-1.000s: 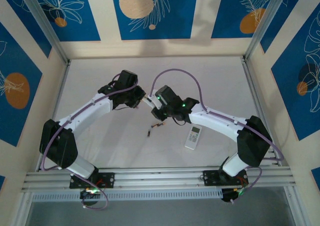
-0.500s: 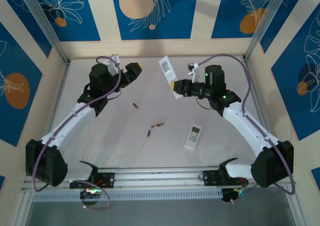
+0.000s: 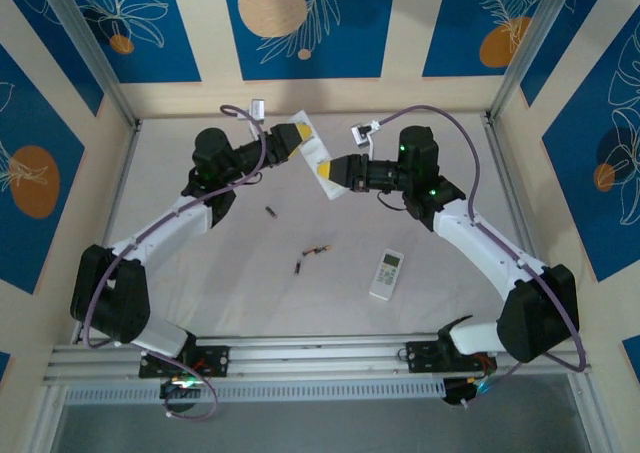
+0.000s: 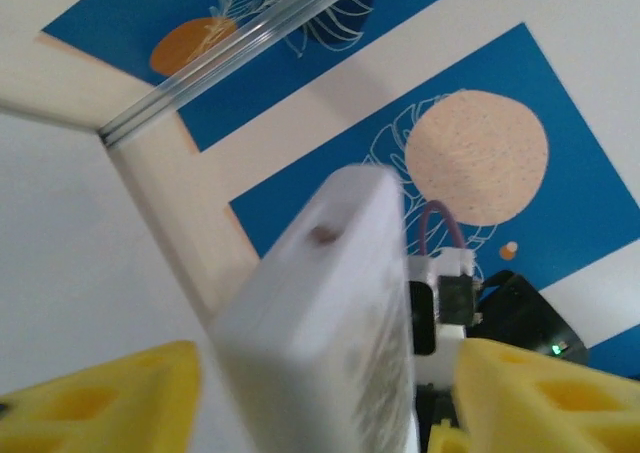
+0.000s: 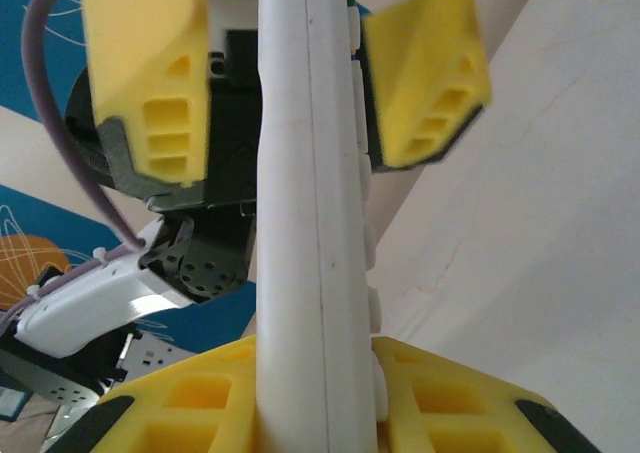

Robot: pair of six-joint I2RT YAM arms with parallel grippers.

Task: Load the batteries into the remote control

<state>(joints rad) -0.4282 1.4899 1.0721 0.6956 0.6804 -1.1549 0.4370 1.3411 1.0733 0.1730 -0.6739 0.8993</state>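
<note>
A white remote control (image 3: 314, 149) hangs in the air over the back of the table, and my right gripper (image 3: 331, 176) is shut on its lower end. In the right wrist view the remote (image 5: 310, 173) rises from between my right gripper's (image 5: 318, 398) yellow pads. My left gripper (image 3: 297, 133) stands open astride the remote's far end, with its fingers (image 5: 145, 83) on either side and a gap showing. Seen from the left wrist, the blurred remote (image 4: 320, 323) sits inside the left gripper (image 4: 320, 418). Four small batteries lie on the table: two single ones and two end to end.
A second white remote (image 3: 386, 273) lies face up on the table at the right front. The patterned back wall (image 3: 300, 33) is close behind both grippers. Metal rails (image 3: 320, 353) run along the near edge.
Both arms have risen from the table's middle to the back. The right gripper carried the remote up. The left gripper opened wide, then came in around the remote's far end.
</note>
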